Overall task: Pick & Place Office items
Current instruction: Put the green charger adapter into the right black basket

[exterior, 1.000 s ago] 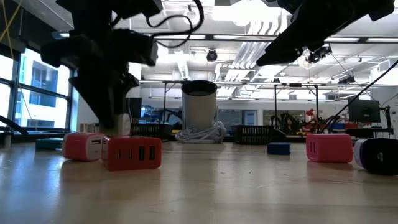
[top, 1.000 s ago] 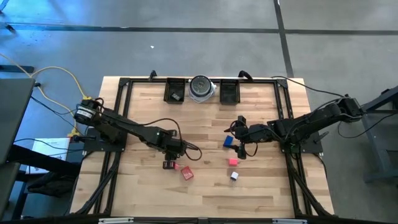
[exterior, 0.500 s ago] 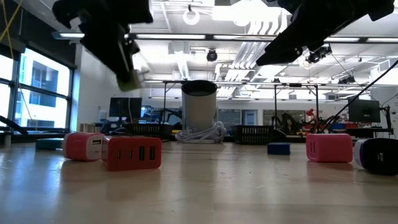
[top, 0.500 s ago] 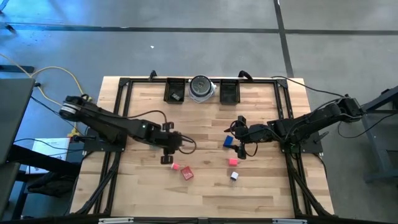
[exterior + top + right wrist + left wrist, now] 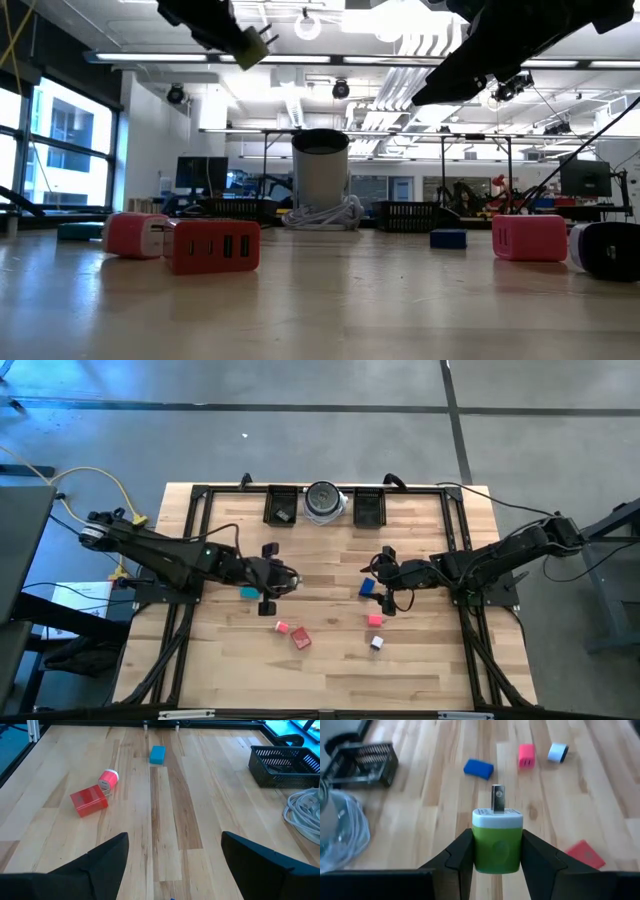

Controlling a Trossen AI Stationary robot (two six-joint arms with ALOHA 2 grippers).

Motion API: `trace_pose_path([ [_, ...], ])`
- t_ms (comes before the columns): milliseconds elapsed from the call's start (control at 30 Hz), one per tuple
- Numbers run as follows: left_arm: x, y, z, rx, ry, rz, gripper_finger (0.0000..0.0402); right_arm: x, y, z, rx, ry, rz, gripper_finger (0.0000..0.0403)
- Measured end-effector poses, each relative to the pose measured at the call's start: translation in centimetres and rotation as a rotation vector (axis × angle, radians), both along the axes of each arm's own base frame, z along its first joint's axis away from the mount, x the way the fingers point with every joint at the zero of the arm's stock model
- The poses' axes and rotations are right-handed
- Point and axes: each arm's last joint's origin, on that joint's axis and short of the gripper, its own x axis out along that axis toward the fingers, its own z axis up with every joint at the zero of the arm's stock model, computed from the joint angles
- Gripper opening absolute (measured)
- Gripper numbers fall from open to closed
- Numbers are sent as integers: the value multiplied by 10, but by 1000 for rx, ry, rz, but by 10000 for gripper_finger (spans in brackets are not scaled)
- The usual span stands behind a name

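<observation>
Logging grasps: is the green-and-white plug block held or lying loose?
Held: the left end effector clamps the green-and-white plug block, prongs pointing outward.

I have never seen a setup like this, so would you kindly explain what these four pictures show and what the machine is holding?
This is a two-armed robot working at a wooden table. One picture looks straight down from above, one looks level across the table top, and two come from cameras on the arms' wrists.

The left gripper is raised above the table, its jaws shut on a green-and-white charger plug. The right gripper waits with jaws open, holding nothing.

On the table lie small items: a red block, a pink plug, a teal block, a blue block, another pink block and a white-and-black piece. At the far edge stand two black trays and a tall white cylinder.
</observation>
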Motion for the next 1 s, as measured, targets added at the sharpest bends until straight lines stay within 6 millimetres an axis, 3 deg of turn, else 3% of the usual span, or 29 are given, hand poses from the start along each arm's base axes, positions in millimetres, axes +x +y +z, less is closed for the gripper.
trace_pose_path([
  [333, 1, 13, -11, -35, -58, -19, 121, 0, 0, 0, 0, 0, 0, 306],
  [500, -9, 23, -21, -78, -141, -36, 121, 0, 0, 0, 1, 0, -1, 306],
  [800, -27, 27, -21, -75, -291, -46, 121, 1, 0, 2, 4, -23, -5, 306],
  [1000, -29, 28, -36, -68, -335, -45, 121, 2, 0, 4, 9, -50, -6, 306],
])
